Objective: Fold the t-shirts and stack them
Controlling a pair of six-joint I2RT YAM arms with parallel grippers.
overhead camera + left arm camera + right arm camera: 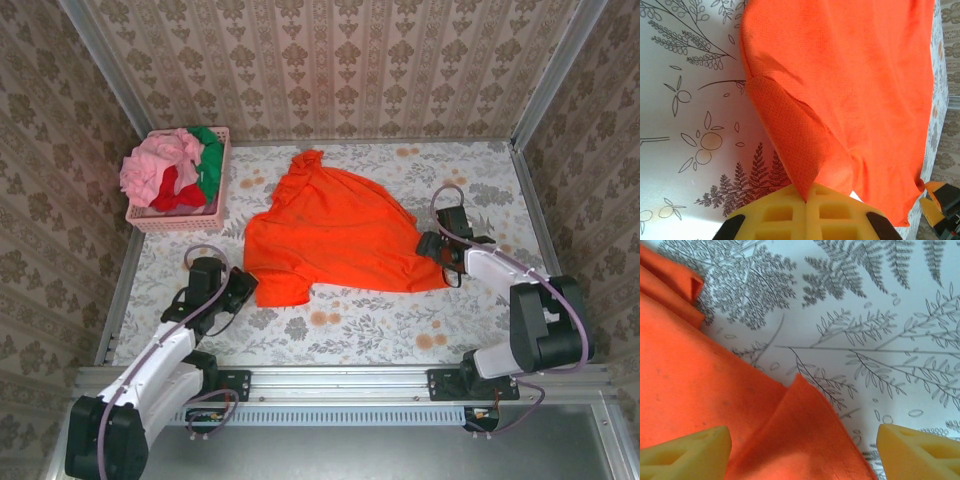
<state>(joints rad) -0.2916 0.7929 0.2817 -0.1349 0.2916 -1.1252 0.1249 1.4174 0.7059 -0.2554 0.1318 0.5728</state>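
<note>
left hand (806, 201) pinching orange t-shirt (335, 235), spread, rumpled

orange t-shirt (340, 235): soft matt knit, tiny mesh holes up close, bit wrinkly
table cover (340, 325): smooth, flat, printed florals, faint sheen
left gripper (806, 201) pads (775, 216): yellow, matt, plastic or foam, can't tell which
basket (178, 222) far left: pink plastic lattice
piled shirts (160, 170) in it: soft matt cloth
near rail (340, 385): bare metal, dull shine
walls (330, 70): matt patterned paper
</note>
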